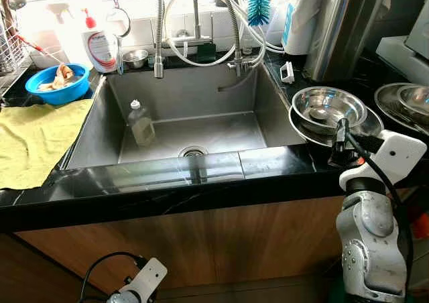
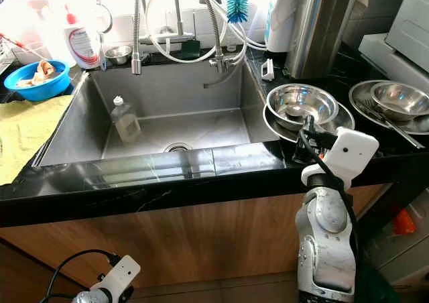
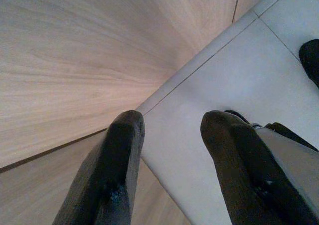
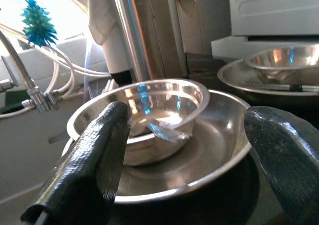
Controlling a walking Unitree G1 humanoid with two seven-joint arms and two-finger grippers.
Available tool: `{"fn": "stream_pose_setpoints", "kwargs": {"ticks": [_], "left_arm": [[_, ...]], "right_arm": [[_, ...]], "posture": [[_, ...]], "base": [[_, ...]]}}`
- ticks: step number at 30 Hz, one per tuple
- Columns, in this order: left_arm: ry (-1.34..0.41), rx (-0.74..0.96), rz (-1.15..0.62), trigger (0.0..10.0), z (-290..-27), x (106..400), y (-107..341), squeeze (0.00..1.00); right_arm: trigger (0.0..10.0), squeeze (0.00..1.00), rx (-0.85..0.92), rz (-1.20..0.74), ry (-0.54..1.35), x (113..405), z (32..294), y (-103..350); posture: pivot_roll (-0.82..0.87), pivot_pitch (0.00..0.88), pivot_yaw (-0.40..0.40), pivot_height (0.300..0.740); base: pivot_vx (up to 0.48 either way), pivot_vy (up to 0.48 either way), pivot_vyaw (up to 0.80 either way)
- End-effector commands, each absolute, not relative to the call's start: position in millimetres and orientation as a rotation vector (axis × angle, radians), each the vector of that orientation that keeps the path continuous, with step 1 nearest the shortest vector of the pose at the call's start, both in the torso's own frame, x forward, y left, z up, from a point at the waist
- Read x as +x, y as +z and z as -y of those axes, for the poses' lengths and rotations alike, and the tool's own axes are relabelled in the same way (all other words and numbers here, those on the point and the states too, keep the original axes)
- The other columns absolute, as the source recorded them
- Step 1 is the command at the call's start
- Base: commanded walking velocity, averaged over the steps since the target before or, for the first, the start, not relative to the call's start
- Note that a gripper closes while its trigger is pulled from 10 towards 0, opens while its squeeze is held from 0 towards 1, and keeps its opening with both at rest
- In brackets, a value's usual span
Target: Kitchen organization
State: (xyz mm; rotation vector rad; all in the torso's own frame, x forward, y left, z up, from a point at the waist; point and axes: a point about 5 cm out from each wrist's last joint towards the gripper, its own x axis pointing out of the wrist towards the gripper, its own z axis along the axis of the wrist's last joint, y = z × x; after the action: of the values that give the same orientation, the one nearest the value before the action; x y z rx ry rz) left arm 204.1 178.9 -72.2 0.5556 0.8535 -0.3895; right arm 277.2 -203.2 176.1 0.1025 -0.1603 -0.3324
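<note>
Steel bowl (image 4: 149,116) sits in a wider dish (image 4: 209,155) at the counter's (image 1: 201,175) right edge; right gripper (image 4: 194,155) hovers just before it, fingers wide apart, empty.

Left gripper (image 3: 169,155) hangs low, half open, empty.

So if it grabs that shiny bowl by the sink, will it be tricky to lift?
Probably light: the steel bowl looks thin. Its polished rim may slip between the open right gripper fingers. It sits loose in a plate, so a nudge could slide it.
</note>
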Motion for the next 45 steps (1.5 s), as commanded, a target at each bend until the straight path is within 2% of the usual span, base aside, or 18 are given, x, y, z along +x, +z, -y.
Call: {"fn": "stream_pose_setpoints", "kwargs": {"ticks": [1,6,25,26,45], "left_arm": [[-0.386,0.569,-0.885,10.0,-186,198,-75,0.0],[-0.383,0.567,-0.886,10.0,-186,198,-75,0.0],[-0.375,0.572,-0.89,10.0,-189,197,-75,0.0],[-0.375,0.572,-0.89,10.0,-189,197,-75,0.0],[-0.376,0.581,-0.893,10.0,-190,198,-75,0.0]], "right_arm": [[10.0,0.0,0.107,0.141,-0.333,280,202,175],[10.0,0.0,0.111,0.091,-0.388,280,208,166],[10.0,0.0,0.113,0.118,-0.371,286,211,173],[0.0,0.0,0.109,0.122,-0.372,287,212,174],[0.0,0.0,0.106,0.105,-0.35,290,210,173]], "posture": [[-0.12,0.0,0.055,0.74],[-0.11,0.0,0.055,0.74],[-0.11,0.0,0.061,0.74],[-0.11,0.0,0.062,0.74],[-0.11,0.0,0.064,0.74]], "base": [[0.0,0.0,0.0],[0.0,0.0,0.0],[0.0,0.0,0.0],[0.0,0.0,0.0],[0.0,0.0,0.0]]}}
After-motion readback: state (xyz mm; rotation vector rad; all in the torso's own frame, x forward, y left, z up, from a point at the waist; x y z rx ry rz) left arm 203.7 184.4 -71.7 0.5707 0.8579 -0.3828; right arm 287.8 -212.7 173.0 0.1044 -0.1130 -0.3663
